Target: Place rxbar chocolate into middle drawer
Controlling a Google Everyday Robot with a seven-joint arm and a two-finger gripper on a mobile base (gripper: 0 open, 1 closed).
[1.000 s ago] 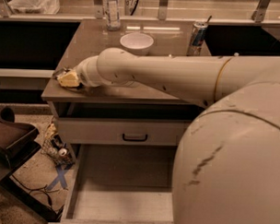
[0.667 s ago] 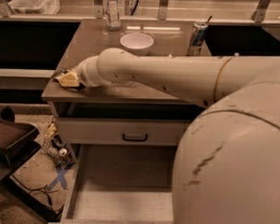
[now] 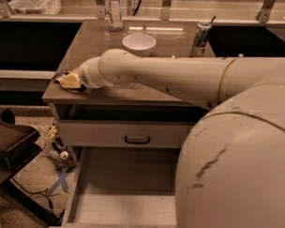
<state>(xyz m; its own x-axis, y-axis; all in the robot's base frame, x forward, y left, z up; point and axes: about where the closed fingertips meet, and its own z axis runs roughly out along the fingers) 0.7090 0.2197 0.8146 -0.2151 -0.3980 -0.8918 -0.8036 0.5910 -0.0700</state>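
Note:
My gripper [image 3: 67, 80] is at the front left corner of the brown countertop [image 3: 103, 39], at the end of my long white arm [image 3: 162, 76], which reaches in from the right. A small dark flat edge [image 3: 57, 76] shows just left of the gripper; it looks like the rxbar chocolate, mostly hidden by the gripper. I cannot tell whether it is held. The middle drawer [image 3: 125, 207] is pulled out below, wide and shallow, with a pale bare floor and low side walls.
A white bowl [image 3: 139, 43], a drink can [image 3: 201, 37] and a bottle [image 3: 113, 11] stand on the countertop. A grey drawer front with a dark handle [image 3: 137, 139] sits above the open drawer. My white body [image 3: 239, 175] fills the right foreground. Clutter [image 3: 59, 150] lies on the floor at left.

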